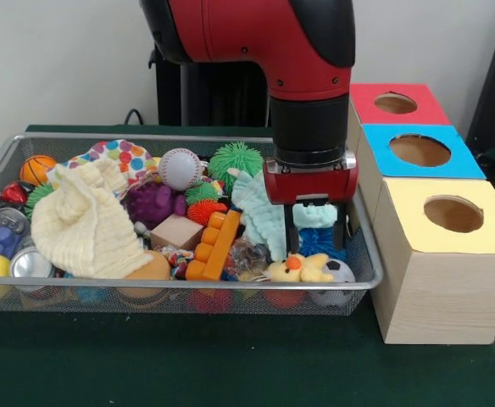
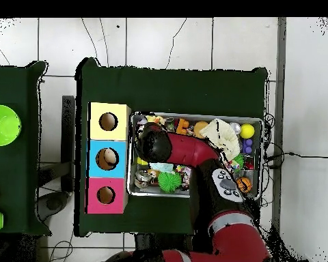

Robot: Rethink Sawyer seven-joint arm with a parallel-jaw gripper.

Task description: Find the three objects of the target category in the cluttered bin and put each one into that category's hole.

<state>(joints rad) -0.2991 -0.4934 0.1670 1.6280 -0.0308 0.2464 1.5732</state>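
Gripper (image 1: 315, 240) hangs spread, holding nothing, over the basket's (image 1: 362, 284) near right corner. Yellow duck (image 1: 298, 269) lies directly beneath, slightly left, long axis left-right. Red box hole (image 1: 395, 103) sits far right, well apart.

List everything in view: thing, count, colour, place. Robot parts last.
Wire basket: one, silver, on the green table.
Duck: one, yellow, basket's front right corner.
Baseball: one, white, basket's back.
Basketball: one, orange, back left.
Cloth: one, cream, left half.
Brick: one, orange, middle.
Spiky ball: one, green, back.
Boxes: three, topped red, blue, yellow, right of basket.
Gripper: one, red and black, open above the duck.
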